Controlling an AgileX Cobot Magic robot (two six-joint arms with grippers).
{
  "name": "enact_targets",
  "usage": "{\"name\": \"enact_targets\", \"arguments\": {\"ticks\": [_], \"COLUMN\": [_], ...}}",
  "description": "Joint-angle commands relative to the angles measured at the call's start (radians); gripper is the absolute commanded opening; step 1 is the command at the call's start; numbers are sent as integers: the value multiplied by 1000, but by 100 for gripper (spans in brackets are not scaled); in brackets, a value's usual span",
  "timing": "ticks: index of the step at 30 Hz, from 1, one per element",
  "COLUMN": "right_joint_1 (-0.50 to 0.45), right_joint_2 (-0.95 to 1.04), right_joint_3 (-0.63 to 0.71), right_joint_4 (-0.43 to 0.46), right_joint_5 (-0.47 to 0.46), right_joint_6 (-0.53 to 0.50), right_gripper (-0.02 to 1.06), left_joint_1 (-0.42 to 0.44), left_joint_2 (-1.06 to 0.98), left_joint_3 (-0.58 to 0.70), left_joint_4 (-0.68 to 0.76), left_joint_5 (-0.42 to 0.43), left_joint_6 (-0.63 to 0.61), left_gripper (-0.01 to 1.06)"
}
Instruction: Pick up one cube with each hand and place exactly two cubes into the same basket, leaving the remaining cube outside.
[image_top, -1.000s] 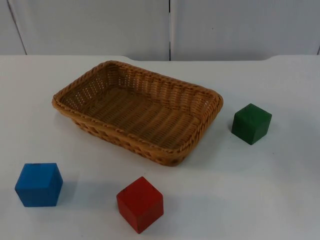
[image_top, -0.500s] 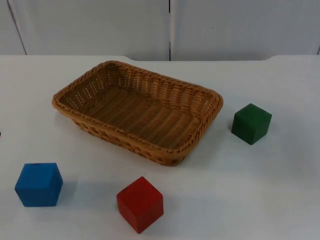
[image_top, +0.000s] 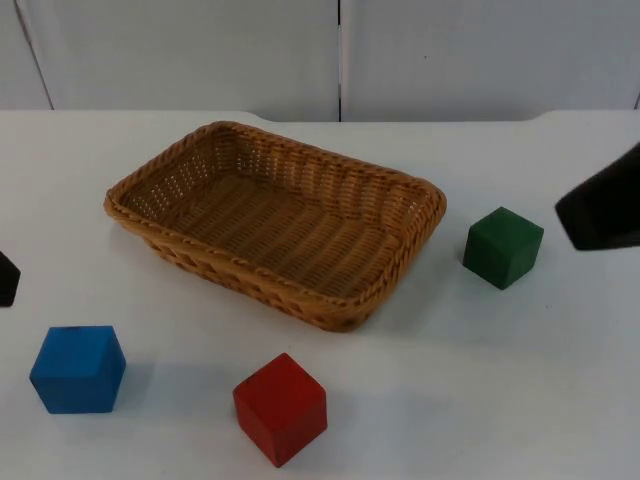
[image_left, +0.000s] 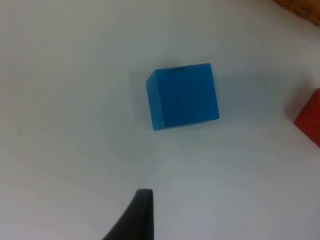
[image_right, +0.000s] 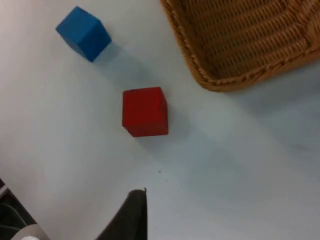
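Note:
A woven brown basket (image_top: 150, 225) sits at mid-table with nothing inside. Out on the white table lie three cubes: a blue cube (image_top: 78, 368) at the front left, a red cube (image_top: 280, 408) at the front centre and a green cube (image_top: 503, 247) to the basket's right. My left gripper (image_top: 6, 278) pokes in at the left edge, above and behind the blue cube (image_left: 183, 96) and apart from it. At the right edge my right gripper (image_top: 600, 210) hangs beside the green cube, not touching it. The right wrist view takes in the red cube (image_right: 145, 111), the blue cube (image_right: 83, 33) and the basket (image_right: 200, 75).
The grey partition wall (image_top: 340, 55) closes off the table at the back. Bare white table (image_top: 450, 380) lies in front of the basket between the cubes. The red cube's edge (image_left: 309, 118) lies well apart from the blue cube in the left wrist view.
Both arms have come into the top view, the left at the left edge, the right at the right edge. The cubes and the basket have stayed put.

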Motion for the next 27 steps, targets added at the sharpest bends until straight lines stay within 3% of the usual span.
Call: {"name": "enact_targets", "arguments": {"ticks": [1,14,19,27], "right_joint_1": [49,207,251,293], "right_joint_2": [29,286,390,569], "right_joint_3": [-3,-7,-86,-256], "right_joint_4": [-38,-38,-50,-257], "right_joint_5": [-20,-78,-57,6], "right_joint_6": [54,78,118,321], "right_gripper": [105,105,105,105], "left_joint_1": [3,3,-6,-79], "left_joint_2": [1,69,107,202], "left_joint_3": [-5,-5,-5,-5], "left_joint_4": [-30,-73,-83,-90], "left_joint_5": [-8,-25,-55,-166], "left_joint_6": [5,27,29,22], "left_gripper": [105,105,105,105]}}
